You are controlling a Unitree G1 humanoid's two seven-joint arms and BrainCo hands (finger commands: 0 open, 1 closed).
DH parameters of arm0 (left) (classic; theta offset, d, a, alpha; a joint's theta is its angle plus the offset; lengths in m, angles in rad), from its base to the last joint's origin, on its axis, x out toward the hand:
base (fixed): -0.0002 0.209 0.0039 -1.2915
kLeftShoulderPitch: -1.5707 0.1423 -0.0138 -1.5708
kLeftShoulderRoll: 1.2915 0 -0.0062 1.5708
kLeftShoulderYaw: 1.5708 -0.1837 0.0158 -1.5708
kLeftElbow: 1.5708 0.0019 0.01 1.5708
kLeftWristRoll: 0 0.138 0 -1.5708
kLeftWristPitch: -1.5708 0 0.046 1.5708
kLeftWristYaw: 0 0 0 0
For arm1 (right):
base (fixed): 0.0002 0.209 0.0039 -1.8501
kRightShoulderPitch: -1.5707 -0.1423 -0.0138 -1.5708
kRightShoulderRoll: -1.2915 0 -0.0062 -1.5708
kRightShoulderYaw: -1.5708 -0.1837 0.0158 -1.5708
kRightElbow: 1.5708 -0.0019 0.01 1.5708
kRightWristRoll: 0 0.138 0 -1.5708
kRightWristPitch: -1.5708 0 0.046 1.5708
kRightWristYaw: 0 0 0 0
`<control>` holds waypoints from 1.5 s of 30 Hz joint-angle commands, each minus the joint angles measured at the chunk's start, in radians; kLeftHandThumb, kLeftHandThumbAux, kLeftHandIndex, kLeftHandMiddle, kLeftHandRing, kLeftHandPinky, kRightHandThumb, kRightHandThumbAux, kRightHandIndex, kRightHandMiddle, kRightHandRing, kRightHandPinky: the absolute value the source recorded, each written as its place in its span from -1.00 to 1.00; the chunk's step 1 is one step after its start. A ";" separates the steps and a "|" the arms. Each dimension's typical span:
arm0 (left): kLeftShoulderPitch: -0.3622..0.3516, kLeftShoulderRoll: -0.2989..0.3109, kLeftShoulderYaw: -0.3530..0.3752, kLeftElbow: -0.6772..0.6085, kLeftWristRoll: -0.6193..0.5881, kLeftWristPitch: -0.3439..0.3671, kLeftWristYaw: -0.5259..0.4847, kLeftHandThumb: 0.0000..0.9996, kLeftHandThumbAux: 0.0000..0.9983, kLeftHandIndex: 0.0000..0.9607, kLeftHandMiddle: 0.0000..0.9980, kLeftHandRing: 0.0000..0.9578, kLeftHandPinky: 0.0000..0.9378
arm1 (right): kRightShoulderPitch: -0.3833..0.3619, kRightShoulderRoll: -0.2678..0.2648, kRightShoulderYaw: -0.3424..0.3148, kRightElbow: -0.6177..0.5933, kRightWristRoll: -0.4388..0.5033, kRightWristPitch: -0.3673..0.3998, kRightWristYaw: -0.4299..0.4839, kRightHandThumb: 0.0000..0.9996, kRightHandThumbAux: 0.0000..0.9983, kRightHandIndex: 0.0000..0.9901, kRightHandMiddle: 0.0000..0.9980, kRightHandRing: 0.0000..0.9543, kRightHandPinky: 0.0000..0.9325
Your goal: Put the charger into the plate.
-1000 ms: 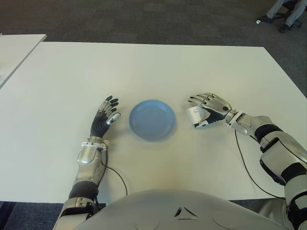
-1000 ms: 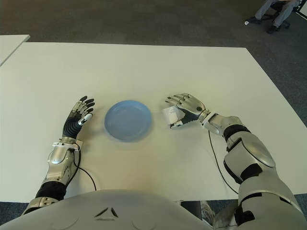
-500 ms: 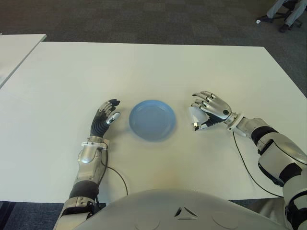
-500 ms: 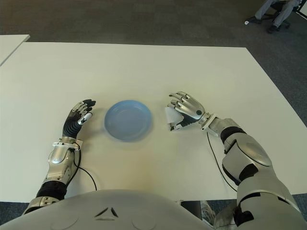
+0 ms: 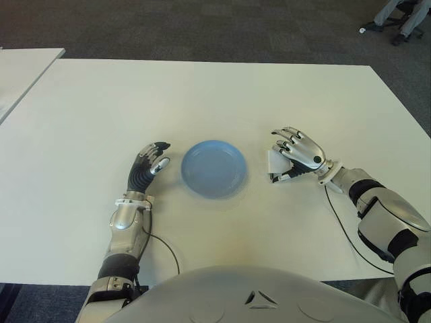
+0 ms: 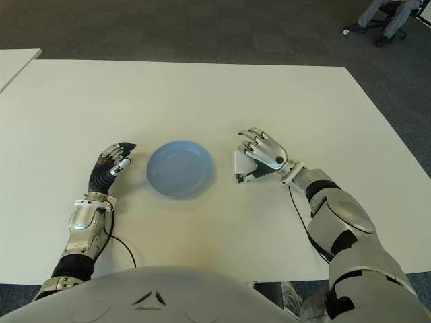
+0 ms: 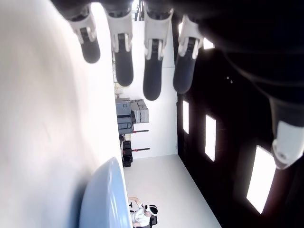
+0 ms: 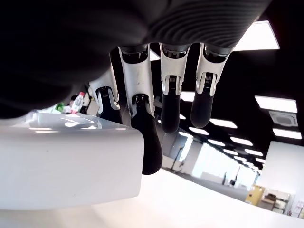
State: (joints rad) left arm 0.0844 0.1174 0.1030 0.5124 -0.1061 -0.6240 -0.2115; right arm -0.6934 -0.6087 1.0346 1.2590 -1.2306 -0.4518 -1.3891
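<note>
Grasping is the step in hand: the right hand [image 5: 296,156] curls over the charger [image 5: 275,161], fingers draped on its top, though whether the grip is firm I cannot tell. Next comes a lift and a short carry leftward to the plate [image 5: 214,168], just beside it on the tabletop [image 5: 202,94]. The left hand [image 5: 149,165] shows left of the plate, relaxed and empty.

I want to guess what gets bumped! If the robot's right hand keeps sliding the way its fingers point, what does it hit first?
Probably the blue plate. The right hand, closed around the white charger, points toward it across bare table.
</note>
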 commanded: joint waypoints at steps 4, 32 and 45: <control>0.013 -0.022 -0.009 0.053 -0.016 0.013 -0.023 -1.00 0.04 -0.39 -0.40 -0.49 -0.62 | 0.010 0.019 0.009 0.008 -0.011 -0.002 -0.035 0.79 0.35 0.70 0.79 0.87 0.92; -0.002 -0.016 -0.011 0.080 -0.004 0.008 -0.032 -0.96 0.08 -0.48 -0.40 -0.45 -0.52 | 0.010 0.016 -0.044 -0.005 0.036 -0.127 0.018 -0.04 0.51 0.53 0.74 0.81 0.84; -0.009 -0.015 -0.013 0.093 -0.007 0.010 -0.039 -0.91 0.11 -0.52 -0.42 -0.45 -0.51 | -0.050 0.031 -0.098 -0.025 0.071 -0.162 0.026 -0.10 0.54 0.47 0.71 0.78 0.84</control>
State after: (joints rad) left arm 0.0578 0.1149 0.1013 0.5527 -0.1177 -0.6308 -0.2360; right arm -0.6903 -0.5889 0.9583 1.2472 -1.1836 -0.5829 -1.3785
